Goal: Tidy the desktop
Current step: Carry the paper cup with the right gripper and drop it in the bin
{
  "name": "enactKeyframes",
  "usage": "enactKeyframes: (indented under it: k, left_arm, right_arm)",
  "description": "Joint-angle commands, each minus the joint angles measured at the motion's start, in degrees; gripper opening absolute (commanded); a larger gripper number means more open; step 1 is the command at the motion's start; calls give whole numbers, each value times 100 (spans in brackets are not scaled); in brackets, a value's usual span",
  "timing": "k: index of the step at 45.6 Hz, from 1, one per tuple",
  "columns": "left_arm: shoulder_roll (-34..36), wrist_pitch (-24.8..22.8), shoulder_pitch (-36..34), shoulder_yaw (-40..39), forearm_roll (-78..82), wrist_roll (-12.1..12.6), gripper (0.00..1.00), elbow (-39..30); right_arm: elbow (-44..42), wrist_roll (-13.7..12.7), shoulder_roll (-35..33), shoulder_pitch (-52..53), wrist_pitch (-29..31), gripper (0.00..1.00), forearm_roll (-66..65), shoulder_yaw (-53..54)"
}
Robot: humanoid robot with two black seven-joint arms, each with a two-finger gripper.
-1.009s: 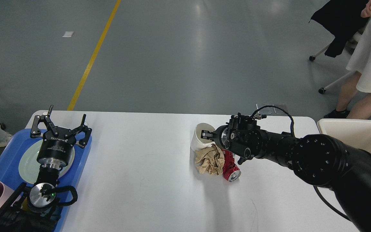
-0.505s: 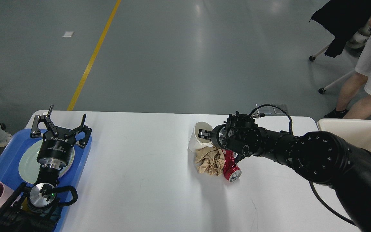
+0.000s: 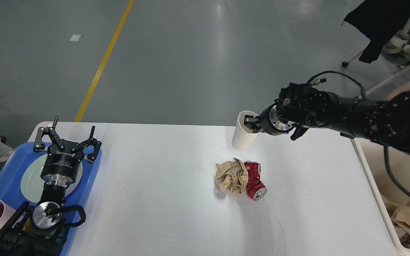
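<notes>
Right fingers (image 3: 252, 125): pinching the paper cup (image 3: 243, 136) rim, above the desk (image 3: 162, 185).
Left fingers (image 3: 66, 140): spread wide, empty.
Advice: keep cup level; carry to bin (image 3: 386, 217) at 4 o'clock.

The right gripper (image 3: 252, 123) is lifting the white paper cup (image 3: 243, 136) off the desktop (image 3: 162, 185), carrying it rightward, clear of the crumpled brown paper (image 3: 231, 175) and crushed red can (image 3: 255, 180) it was touching.
</notes>
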Motion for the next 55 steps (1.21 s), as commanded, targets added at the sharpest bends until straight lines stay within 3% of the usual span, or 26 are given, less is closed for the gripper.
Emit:
enactKeyframes:
  k: [1, 7, 12, 20, 27, 33, 36, 44, 50, 55]
  left_arm:
    - [0, 0, 8, 0, 2, 0, 97, 0]
    - [0, 0, 0, 0, 1, 0, 97, 0]
    - [9, 0, 9, 0, 2, 0, 97, 0]
    - [0, 9, 8, 0, -7, 0, 97, 0]
    - [9, 9, 9, 0, -7, 0, 97, 0]
    - [0, 9, 9, 0, -7, -9, 97, 0]
    - [9, 9, 9, 0, -7, -9, 97, 0]
    - [9, 9, 9, 0, -7, 0, 97, 0]
    - [0, 9, 9, 0, -7, 0, 97, 0]
    - [0, 9, 9, 0, -7, 0, 97, 0]
  right_arm:
    - [914, -150, -551, 878, 496, 0, 3, -474]
    - [2004, -141, -938, 2100, 602, 0, 29, -1406]
    - [2822, -106, -1140, 3058, 1093, 0, 38, -2127]
    - [4254, 87, -1676, 4209, 1446, 0, 29, -3084]
    - [5292, 1150, -2089, 5194, 1437, 0, 29, -3972]
    - [5846, 1669, -2098, 5687, 1305, 0, 20, -4746]
    - [5854, 1854, -2107, 5880, 1367, 0, 20, -4922]
    - [5716, 1845, -2475, 5916, 1095, 0, 29, -5291]
    - [5277, 1740, -3476, 5188, 235, 0, -59, -5749]
    - [4074, 1661, -4479, 4038, -110, 0, -146, -5653]
